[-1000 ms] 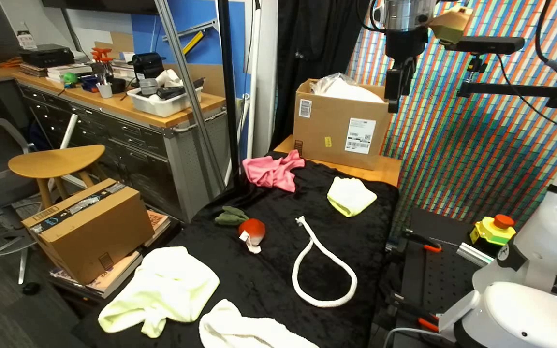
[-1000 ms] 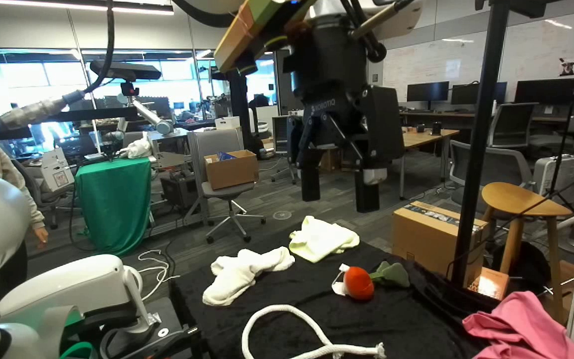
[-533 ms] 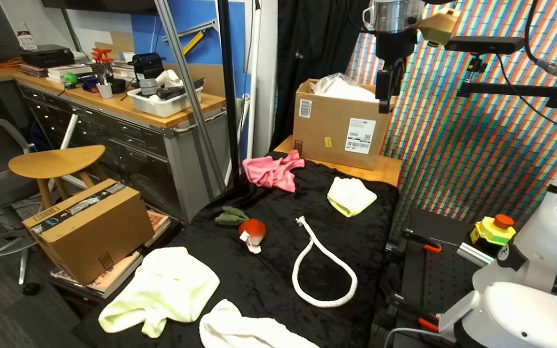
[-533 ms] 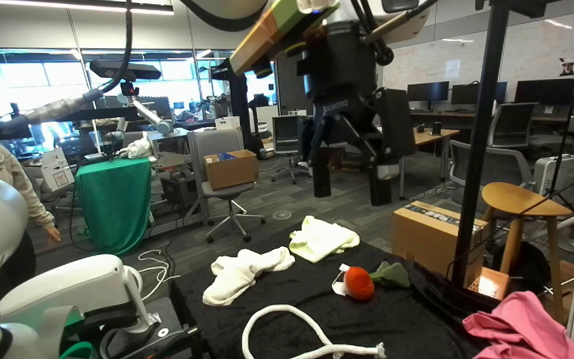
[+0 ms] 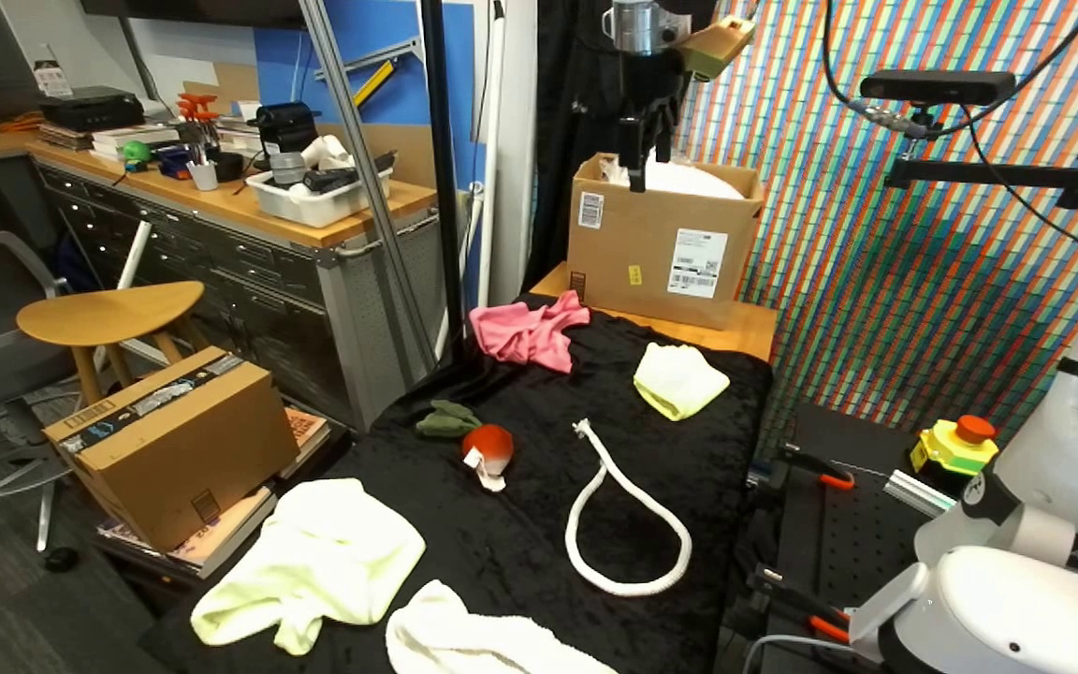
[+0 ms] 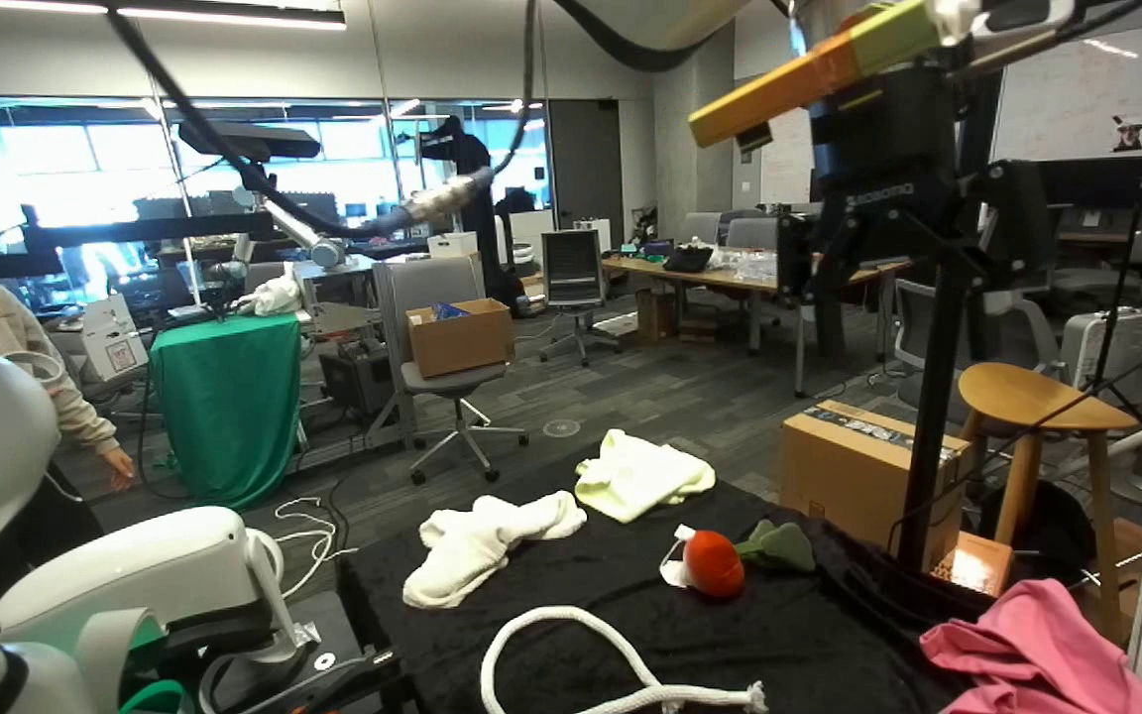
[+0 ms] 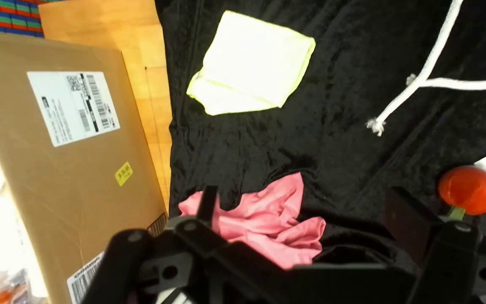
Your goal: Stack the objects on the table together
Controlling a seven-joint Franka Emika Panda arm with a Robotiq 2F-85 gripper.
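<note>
My gripper [image 5: 644,168] is open and empty, high above the far end of the black-covered table; it also shows in an exterior view [image 6: 903,332]. In the wrist view its fingers [image 7: 304,207] are wide apart, with a crumpled pink cloth [image 7: 268,223] seen below between them. A small pale yellow cloth [image 7: 253,63] lies beside the box. A white rope [image 5: 628,588] lies in a loop. A red plush vegetable [image 5: 489,445] with green leaves lies mid-table. A large pale yellow cloth [image 5: 314,562] and a white cloth [image 6: 487,545] lie at the opposite end. Nothing is stacked.
A large cardboard box [image 5: 661,253] with white contents stands at the table's end, below the gripper's height. A black upright pole [image 6: 933,416] stands at the table's side. Another cardboard box [image 5: 174,440] sits off the table. A red-and-yellow emergency stop [image 5: 955,447] is near the robot base.
My gripper has moved across toward the table's pink-cloth side, leftward in an exterior view and rightward in the other, staying high and open. The cloths, rope and plush have not moved.
</note>
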